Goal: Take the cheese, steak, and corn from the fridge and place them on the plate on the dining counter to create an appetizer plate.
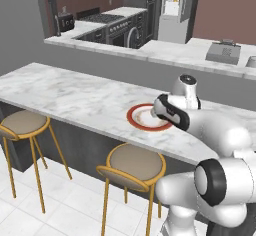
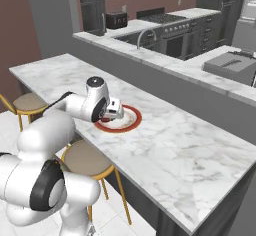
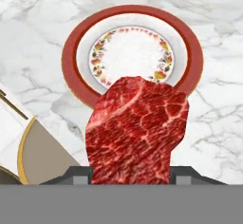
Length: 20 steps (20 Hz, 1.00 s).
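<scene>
Arm reaches forward; pincer [image 3: 130, 173] clamped on steak [image 3: 137, 130], above plate [image 3: 71, 71].

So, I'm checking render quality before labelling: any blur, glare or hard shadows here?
Hand view: steak and plate both sharp, no glare. Left base view: even, soft light, only faint shade under the counter. Right base view: equally flat, no blur.

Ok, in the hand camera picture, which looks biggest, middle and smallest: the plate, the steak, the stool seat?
1. plate
2. steak, though it is nearest the camera, so it looks bigger than it is
3. stool seat, partly cut off by the edge
</scene>
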Available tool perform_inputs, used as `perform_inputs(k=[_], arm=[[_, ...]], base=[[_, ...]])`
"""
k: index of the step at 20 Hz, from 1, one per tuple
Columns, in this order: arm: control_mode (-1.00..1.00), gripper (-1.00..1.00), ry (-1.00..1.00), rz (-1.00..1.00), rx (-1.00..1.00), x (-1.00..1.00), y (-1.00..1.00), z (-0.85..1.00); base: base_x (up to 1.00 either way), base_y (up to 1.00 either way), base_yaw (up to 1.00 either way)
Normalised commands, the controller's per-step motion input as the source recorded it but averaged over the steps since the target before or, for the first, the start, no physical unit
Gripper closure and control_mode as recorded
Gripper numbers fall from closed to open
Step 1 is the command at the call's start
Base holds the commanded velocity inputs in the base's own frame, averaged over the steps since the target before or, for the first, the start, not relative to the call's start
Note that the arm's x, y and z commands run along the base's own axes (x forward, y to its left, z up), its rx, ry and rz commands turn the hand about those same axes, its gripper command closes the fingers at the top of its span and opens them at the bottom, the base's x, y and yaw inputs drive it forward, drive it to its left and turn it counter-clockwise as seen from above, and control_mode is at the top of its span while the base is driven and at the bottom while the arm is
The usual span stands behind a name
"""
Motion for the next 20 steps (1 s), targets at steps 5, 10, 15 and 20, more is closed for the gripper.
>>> perform_inputs(k=[5, 10, 15, 20], arm=[[-1.0, 1.0, 0.0, 0.01, 0.0, 0.31, 0.0, -0.5], [-1.0, 1.0, -0.03, 0.0, 0.0, 0.3, -0.06, -0.39], [-1.0, 1.0, -0.05, 0.0, 0.0, 0.29, -0.05, -0.34], [-1.0, -1.0, -0.09, 0.0, 0.0, 0.44, -0.01, -0.28]], base=[[0.0, 0.0, 0.0], [0.0, 0.0, 0.0], [0.0, 0.0, 0.0], [0.0, 0.0, 0.0]])
